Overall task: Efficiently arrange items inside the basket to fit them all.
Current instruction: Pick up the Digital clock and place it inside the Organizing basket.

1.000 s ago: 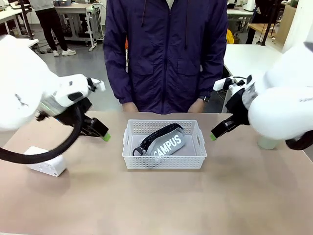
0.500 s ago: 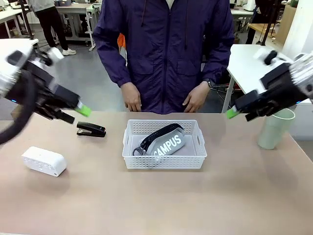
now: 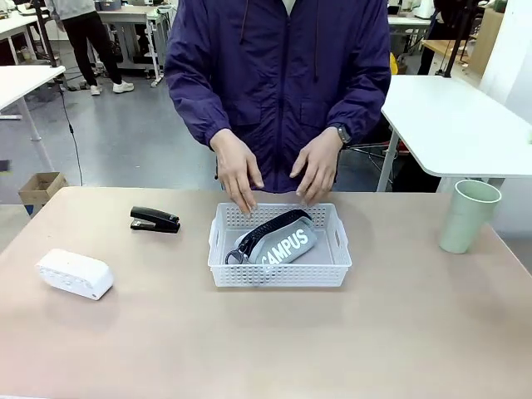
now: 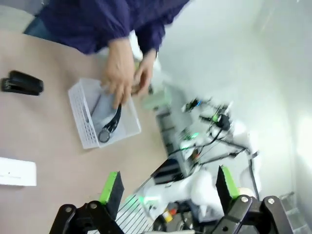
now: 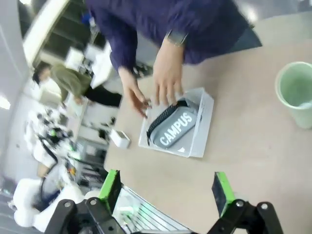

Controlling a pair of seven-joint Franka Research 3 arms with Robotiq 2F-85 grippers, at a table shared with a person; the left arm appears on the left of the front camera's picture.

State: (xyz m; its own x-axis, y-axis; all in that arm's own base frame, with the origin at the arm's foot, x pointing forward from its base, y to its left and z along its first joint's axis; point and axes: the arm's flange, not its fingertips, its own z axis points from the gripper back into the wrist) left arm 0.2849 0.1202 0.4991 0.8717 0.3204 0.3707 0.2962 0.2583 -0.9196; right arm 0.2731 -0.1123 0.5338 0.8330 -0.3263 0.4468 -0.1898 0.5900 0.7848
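Note:
The white basket (image 3: 279, 276) sits mid-table with the grey "CAMPUS" pouch (image 3: 287, 248) lying slantwise inside it. Left of it lie the black stapler (image 3: 155, 219) and, nearer the front, the small white box (image 3: 74, 273). The pale green cup (image 3: 468, 215) stands upright at the far right. The person's hands (image 3: 239, 172) hover over the basket's far rim. My left gripper (image 4: 169, 187) is open, high above the table, with the basket (image 4: 80, 114) and stapler (image 4: 22, 83) far below. My right gripper (image 5: 165, 187) is also open and high above the pouch (image 5: 175, 127) and cup (image 5: 297, 92).
The person stands at the table's far edge, arms reaching forward. Bare tabletop (image 3: 274, 349) stretches in front of the basket and between the basket and the cup. White tables stand behind, at the far left and right.
Both arms have risen and swung back out of the front view. The person's hands have come down from the waist to the basket's far rim.

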